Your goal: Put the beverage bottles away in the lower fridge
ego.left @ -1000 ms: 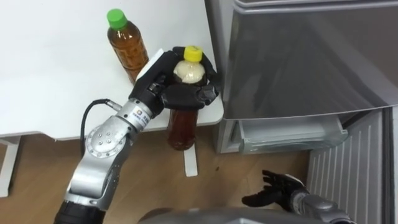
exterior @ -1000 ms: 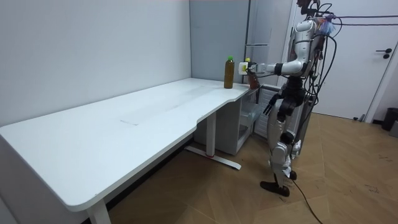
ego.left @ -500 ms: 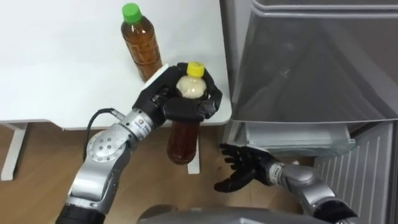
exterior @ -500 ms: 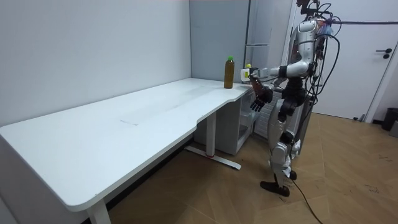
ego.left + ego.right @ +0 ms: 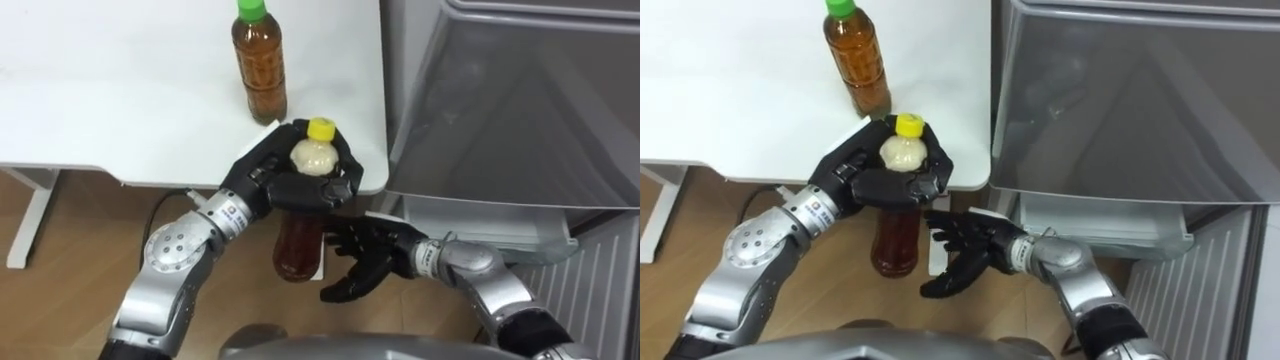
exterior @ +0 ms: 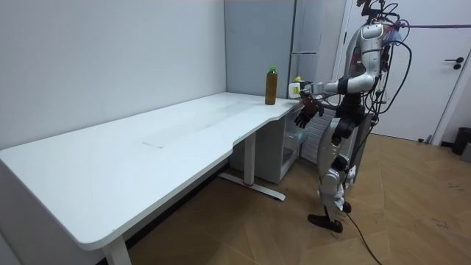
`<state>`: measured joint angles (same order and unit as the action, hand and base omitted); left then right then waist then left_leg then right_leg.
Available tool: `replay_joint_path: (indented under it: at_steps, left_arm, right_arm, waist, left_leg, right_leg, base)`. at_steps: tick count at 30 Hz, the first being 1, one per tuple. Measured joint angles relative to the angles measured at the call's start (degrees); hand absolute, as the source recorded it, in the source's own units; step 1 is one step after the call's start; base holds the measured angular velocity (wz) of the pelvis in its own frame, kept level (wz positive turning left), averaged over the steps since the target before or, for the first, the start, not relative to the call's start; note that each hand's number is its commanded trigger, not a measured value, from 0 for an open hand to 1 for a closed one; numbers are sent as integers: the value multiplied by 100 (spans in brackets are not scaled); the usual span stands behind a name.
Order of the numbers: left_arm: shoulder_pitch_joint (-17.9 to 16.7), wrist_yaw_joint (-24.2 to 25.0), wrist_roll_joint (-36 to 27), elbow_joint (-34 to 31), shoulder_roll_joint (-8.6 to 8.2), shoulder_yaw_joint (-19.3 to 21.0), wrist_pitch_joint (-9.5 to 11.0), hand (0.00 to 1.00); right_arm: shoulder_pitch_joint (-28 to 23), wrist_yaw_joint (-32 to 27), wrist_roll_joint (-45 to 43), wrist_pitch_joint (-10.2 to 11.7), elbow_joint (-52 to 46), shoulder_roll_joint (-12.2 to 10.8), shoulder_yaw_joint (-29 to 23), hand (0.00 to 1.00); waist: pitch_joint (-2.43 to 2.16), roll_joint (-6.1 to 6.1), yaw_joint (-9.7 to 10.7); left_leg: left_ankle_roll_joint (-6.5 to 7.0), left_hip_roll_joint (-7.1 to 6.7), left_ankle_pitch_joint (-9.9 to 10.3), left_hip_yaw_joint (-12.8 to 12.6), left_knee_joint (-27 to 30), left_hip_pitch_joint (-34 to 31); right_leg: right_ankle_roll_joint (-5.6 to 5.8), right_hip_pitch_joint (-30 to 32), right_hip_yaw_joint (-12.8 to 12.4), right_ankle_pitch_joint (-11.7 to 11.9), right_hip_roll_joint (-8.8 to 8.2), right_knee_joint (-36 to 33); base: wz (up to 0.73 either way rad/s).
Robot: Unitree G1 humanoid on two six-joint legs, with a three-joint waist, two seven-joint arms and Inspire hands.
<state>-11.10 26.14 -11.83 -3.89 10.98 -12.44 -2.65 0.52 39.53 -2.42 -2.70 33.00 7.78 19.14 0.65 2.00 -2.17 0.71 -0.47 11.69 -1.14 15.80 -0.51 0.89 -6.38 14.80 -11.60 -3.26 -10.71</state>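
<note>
The left hand (image 5: 300, 188) was curled round the shoulder of the yellow-capped bottle (image 5: 298, 250), holding it in the air just off the corner of the white table (image 5: 120, 100). The right hand (image 5: 362, 262) was spread open just beside the bottle's lower body. The green-capped bottle (image 5: 260, 65) stood upright on the table near that corner. I judged the first drink to be in transit, and it next needed a steady pass to the right hand or a lowering toward the bottom of the fridge (image 5: 520, 110) close by.

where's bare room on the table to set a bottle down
The white table is bare left of the green-capped bottle. Crowded at its corner by the fridge: left hand grips the yellow-capped bottle, right hand open beside it.
</note>
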Motion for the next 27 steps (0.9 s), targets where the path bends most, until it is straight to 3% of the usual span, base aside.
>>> replay_joint_path:
  at_steps: [20, 27]
  left_arm:
    - [3, 217, 9, -61, 3, -268, 6, 100]
    - [17, 296, 8, -72, 24, -380, 12, 100]
  right_arm:
    - [-206, 1009, 698, 6, -291, -24, 415, 0]
    - [-302, 1052, 1223, -72, -277, 66, 501, 0]
  waist:
    - [-8, 55, 21]
    - [36, -19, 13]
  left_leg:
    - [26, -4, 56, 160, 246, -307]
    - [40, 9, 84, 168, 362, -389]
  right_leg:
    - [4, 223, 25, -2, -13, -198]
    - [7, 253, 9, 9, 2, -219]
  base:
    - [2]
    - [0]
